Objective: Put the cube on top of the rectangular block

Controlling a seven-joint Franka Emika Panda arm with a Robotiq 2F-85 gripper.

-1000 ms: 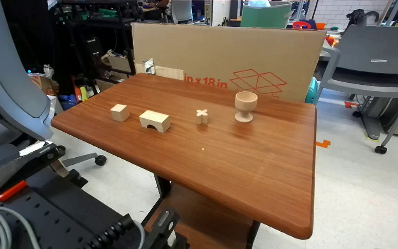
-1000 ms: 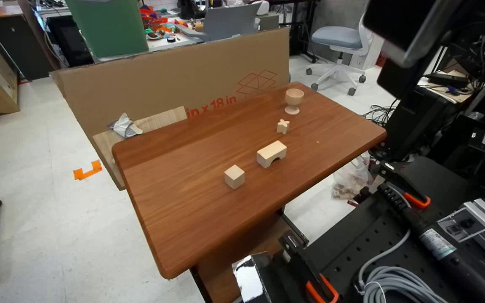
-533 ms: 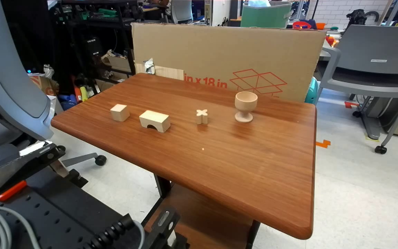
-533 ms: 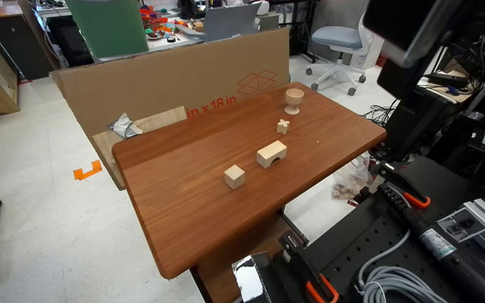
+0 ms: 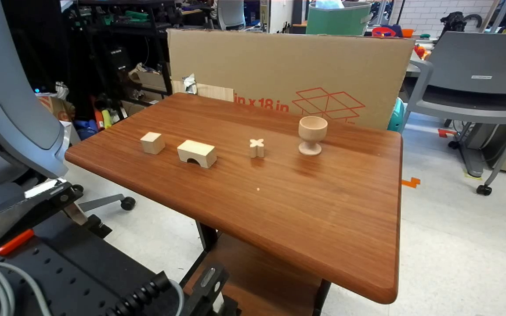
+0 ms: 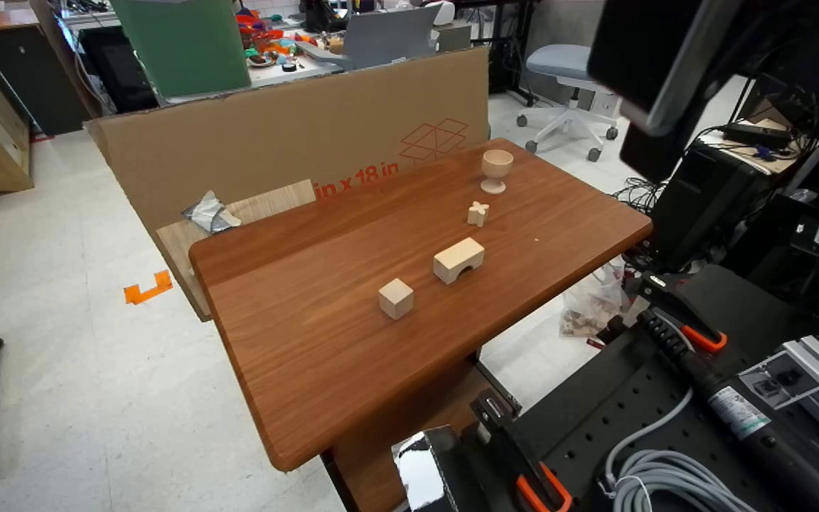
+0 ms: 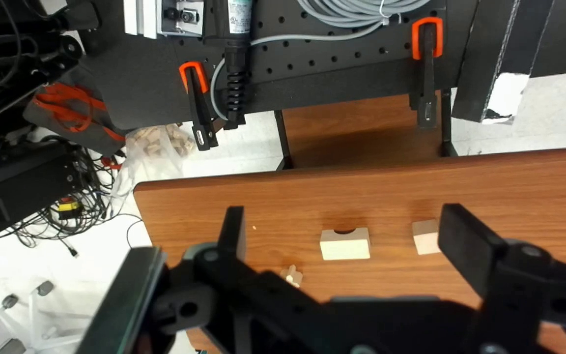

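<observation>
The cube (image 6: pixel 396 299) is sitting flat on the table (image 5: pixel 305 219), left of the block (image 5: pixel 196 153) in both exterior views, near it but not touching. The block is standing with its arch facing the table, offering a flat top. The fingers (image 7: pixel 469 250) are hanging well above, spread wide and gripping nothing; in the wrist view the block is showing near the middle of their gap, the cube at the gap's right, partly behind one finger. The step in hand is presumably reaching for the cube, so doing it well is calling for shifting sideways toward it before descending, then squaring the fingers to two opposite side faces; the cube is looking almost aligned. One finger is going to be needing the space beside the block, where a hasty drop could be nudging it. The cross (image 5: pixel 256 149) and cup (image 5: pixel 312 131) are standing farther right, probably outside that path.
</observation>
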